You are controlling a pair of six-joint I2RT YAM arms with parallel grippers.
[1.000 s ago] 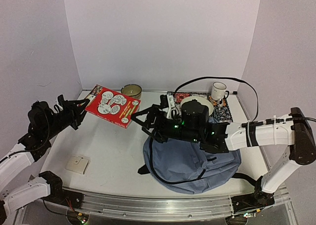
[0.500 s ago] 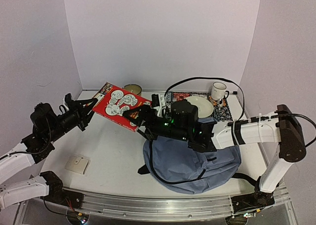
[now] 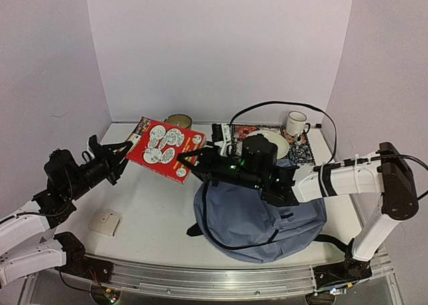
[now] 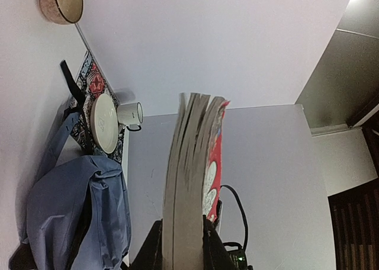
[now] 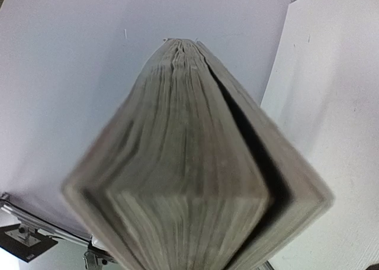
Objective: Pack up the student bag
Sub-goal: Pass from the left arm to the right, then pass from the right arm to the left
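Since the earlier frames the book (image 3: 164, 146) has been carried slightly to the right, away from the table's (image 3: 147, 211) left edge. The right gripper (image 3: 189, 164), then spread wide, has been drawn in on the book's near right corner. The book is now held clear of the table by both grippers. The left gripper (image 3: 122, 154) is clamped on its left edge, and the right gripper is closed on the opposite corner.

The bag (image 3: 261, 218) lies slumped on the right half of the table, reaching toward the near edge. It is judged soft, limp and light: no shape is kept when it is lifted, and the fabric is expected to bunch and slide. A hold on the zipper rim or a strap is advised, so that the mouth is kept spread while the stiff book is slid in.
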